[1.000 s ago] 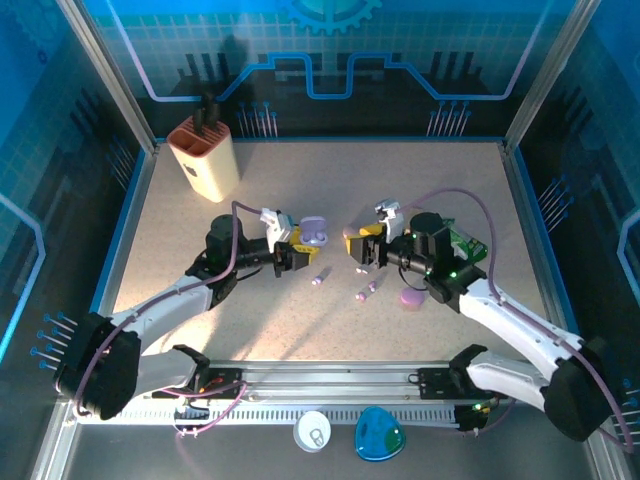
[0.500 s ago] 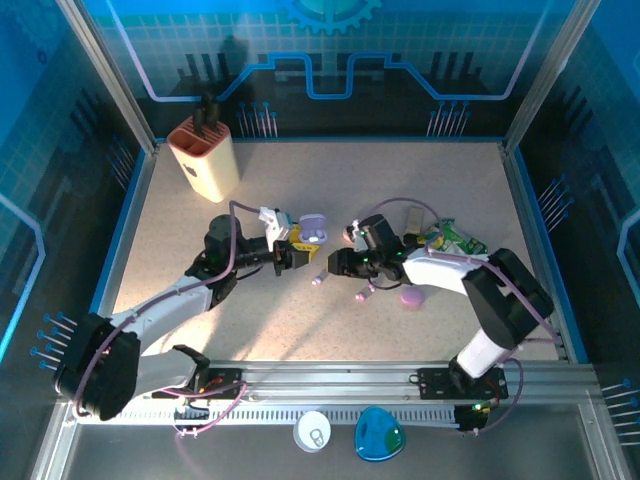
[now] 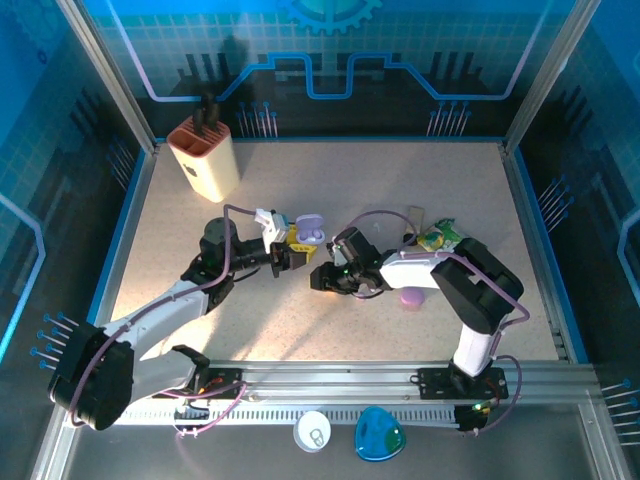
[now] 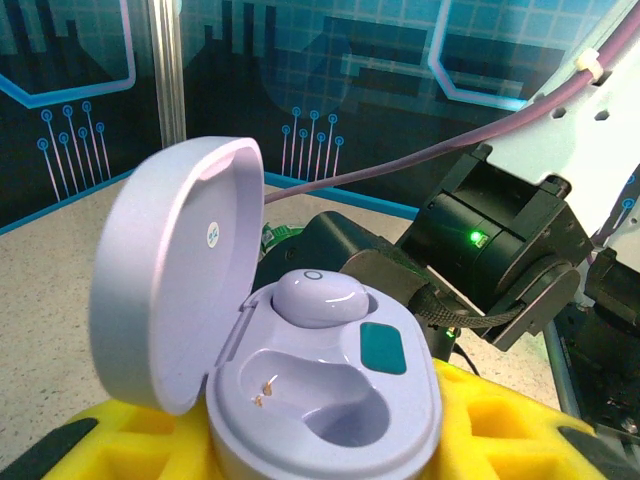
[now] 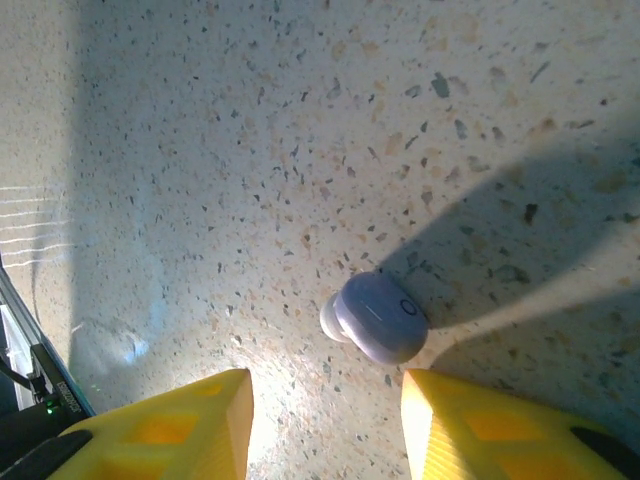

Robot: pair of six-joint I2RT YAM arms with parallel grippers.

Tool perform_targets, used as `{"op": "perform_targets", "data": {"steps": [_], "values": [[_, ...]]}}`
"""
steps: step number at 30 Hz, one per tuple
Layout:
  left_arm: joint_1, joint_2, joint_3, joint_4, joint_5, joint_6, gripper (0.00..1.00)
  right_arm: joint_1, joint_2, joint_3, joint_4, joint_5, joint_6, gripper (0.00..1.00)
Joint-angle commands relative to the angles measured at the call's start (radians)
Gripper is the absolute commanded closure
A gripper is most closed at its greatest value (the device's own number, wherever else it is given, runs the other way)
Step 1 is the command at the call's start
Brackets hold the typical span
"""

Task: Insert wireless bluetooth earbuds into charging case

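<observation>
My right gripper (image 5: 325,425), part-open and empty, hangs beside the lavender earbud (image 5: 375,318): light, probably slick, so I'd pinch its rounded body. My left gripper (image 3: 290,253) clamps the charging case (image 4: 330,400).

Left arm (image 3: 160,310) and right arm (image 3: 472,340): white shells, black joints, lavender cables (image 3: 232,214). Right gripper (image 5: 325,410): yellow pocketed fingers (image 5: 170,430), a green light (image 4: 473,238) behind it.

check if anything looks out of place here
The lavender charging case, held open in the left gripper, has one earbud seated and its other well empty. A matching lavender earbud lies loose on the table, untouched, just beyond the fingertips of the open right gripper. Nothing looks spilled or damaged.
</observation>
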State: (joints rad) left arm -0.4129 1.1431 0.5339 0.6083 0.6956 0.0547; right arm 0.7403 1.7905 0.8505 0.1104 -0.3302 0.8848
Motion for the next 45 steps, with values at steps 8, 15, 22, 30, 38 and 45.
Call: {"op": "perform_targets", "data": {"steps": [8,15,22,30,38,45], "values": [[0.009,-0.013,0.0,-0.01,-0.005,0.026,0.65,-0.003,0.071,0.106,-0.057,0.072,-0.026,0.62],[0.011,-0.013,-0.002,-0.012,-0.017,0.035,0.65,-0.058,0.119,0.167,-0.084,0.039,-0.062,0.62],[0.064,-0.002,-0.023,0.027,-0.054,0.015,0.66,-0.078,0.12,0.214,-0.134,0.034,-0.134,0.61],[0.192,-0.013,-0.047,0.105,-0.19,-0.061,0.66,-0.037,0.007,0.235,-0.279,0.204,-0.297,0.57],[0.281,-0.028,-0.038,0.12,-0.24,-0.13,0.65,0.09,0.051,0.332,-0.443,0.46,-0.506,0.37],[0.331,-0.046,-0.046,0.102,-0.272,-0.162,0.65,0.172,0.136,0.424,-0.538,0.611,-0.652,0.33]]}}
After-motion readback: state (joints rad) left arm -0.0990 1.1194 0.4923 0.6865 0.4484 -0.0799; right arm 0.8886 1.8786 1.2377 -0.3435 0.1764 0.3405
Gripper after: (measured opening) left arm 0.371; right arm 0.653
